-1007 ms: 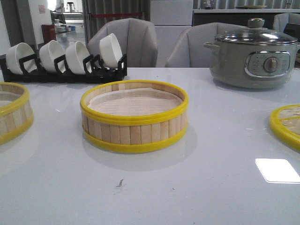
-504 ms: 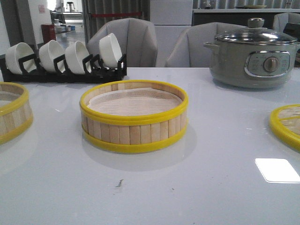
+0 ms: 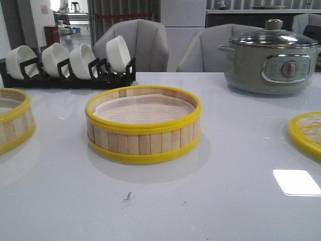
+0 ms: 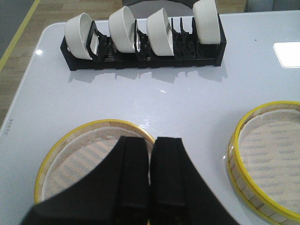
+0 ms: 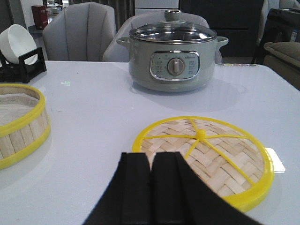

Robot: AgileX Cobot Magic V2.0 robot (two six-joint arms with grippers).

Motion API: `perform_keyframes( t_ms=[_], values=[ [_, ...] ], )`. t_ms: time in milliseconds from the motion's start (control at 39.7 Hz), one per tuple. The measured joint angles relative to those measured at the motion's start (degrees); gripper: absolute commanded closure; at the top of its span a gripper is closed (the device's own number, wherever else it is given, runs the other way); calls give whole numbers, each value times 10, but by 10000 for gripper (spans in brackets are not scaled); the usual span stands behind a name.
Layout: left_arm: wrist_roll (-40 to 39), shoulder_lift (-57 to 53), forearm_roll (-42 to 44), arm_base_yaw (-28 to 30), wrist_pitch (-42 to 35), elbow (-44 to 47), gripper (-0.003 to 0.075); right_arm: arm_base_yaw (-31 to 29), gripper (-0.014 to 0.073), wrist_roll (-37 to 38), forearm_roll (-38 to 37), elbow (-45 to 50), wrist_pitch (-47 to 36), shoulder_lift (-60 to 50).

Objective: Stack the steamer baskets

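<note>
- A steamer basket (image 3: 143, 125) sits at the centre of the front view on the white table (image 3: 225, 201), a second basket (image 3: 14, 120) at the left edge and the woven lid (image 3: 307, 133) at the right edge.
- The left gripper (image 4: 150, 183) hangs closed over the second basket, holding nothing; the right gripper (image 5: 151, 187) is likewise closed before the lid.
- Farther back stand a bowl rack (image 3: 67, 75), upper left, and a grey pot (image 3: 271, 57), upper right.

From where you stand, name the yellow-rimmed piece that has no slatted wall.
The lid on the right: flat woven bamboo. The centre basket and left basket both have upright slats.
</note>
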Motion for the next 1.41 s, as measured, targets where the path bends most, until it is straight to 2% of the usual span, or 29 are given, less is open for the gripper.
perform_keyframes(
  t_ms=[831, 1083, 1133, 1309, 1410],
  values=[
    [0, 6, 4, 0, 0, 0, 634, 0, 559, 0, 0, 0, -3, 0],
    [0, 6, 22, 0, 14, 0, 634, 0, 559, 0, 0, -2, -121, 0],
    [0, 6, 25, 0, 20, 0, 634, 0, 559, 0, 0, -17, -106, 0],
    [0, 6, 30, 0, 26, 0, 634, 0, 559, 1, -3, -155, 58, 12],
    [0, 6, 30, 0, 28, 0, 634, 0, 559, 1, -3, -229, 86, 75]
  ],
)
